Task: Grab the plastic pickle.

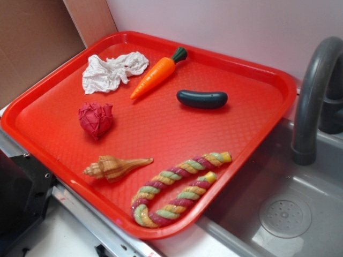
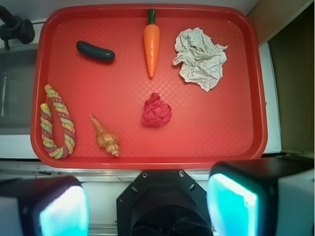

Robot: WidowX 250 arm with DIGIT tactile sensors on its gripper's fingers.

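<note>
The plastic pickle (image 1: 202, 98) (image 2: 95, 51) is a glossy dark green sausage shape lying flat on the red tray (image 1: 257, 144) (image 2: 226, 132), toward its far right in the exterior view and upper left in the wrist view. My gripper (image 2: 147, 206) shows only in the wrist view, high above the tray's near edge. Its jaws stand wide apart, the cyan pads (image 2: 231, 204) bare and nothing between them. It is far from the pickle. The exterior view does not show the gripper.
On the tray also lie an orange carrot (image 1: 156, 74) (image 2: 151, 44), crumpled white paper (image 1: 110, 72) (image 2: 199, 58), a red crumpled ball (image 1: 95, 119) (image 2: 157, 110), a seashell (image 1: 115, 166) (image 2: 105, 136) and a striped rope (image 1: 177, 187) (image 2: 55, 123). A grey sink (image 1: 284, 214) and faucet (image 1: 313, 85) adjoin the tray.
</note>
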